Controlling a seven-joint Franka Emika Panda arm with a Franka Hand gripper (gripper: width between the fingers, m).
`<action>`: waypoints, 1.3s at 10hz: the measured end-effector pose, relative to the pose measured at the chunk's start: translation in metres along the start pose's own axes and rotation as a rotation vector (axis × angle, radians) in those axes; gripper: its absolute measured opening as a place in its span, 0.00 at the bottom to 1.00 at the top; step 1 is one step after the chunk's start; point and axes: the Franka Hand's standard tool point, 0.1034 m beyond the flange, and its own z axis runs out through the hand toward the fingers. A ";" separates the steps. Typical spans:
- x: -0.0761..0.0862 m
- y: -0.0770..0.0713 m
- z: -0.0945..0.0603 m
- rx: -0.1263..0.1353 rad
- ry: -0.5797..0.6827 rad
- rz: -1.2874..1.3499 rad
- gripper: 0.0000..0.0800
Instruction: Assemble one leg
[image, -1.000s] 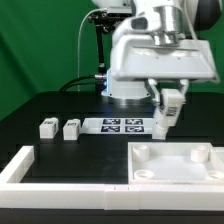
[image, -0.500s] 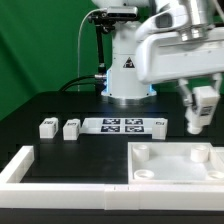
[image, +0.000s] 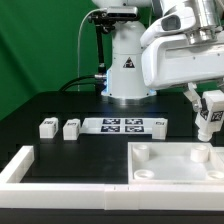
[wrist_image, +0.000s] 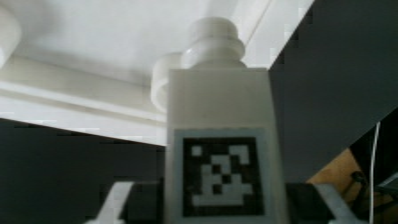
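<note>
The gripper (image: 206, 103) pinches a stubby white plastic leg (image: 210, 118) above the large white square panel's (image: 165, 168) corner socket (image: 203, 154); insertion remains.

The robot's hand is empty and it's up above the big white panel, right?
Not empty. The gripper is shut on a leg, and the wrist view shows this close up. The rest is right: it is up above the panel, near the corner at the exterior view's right.
</note>
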 end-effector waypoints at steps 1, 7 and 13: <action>0.000 0.000 0.000 0.000 0.000 0.000 0.37; 0.032 0.007 0.029 0.039 0.010 0.018 0.37; 0.033 0.022 0.056 0.032 0.036 0.041 0.37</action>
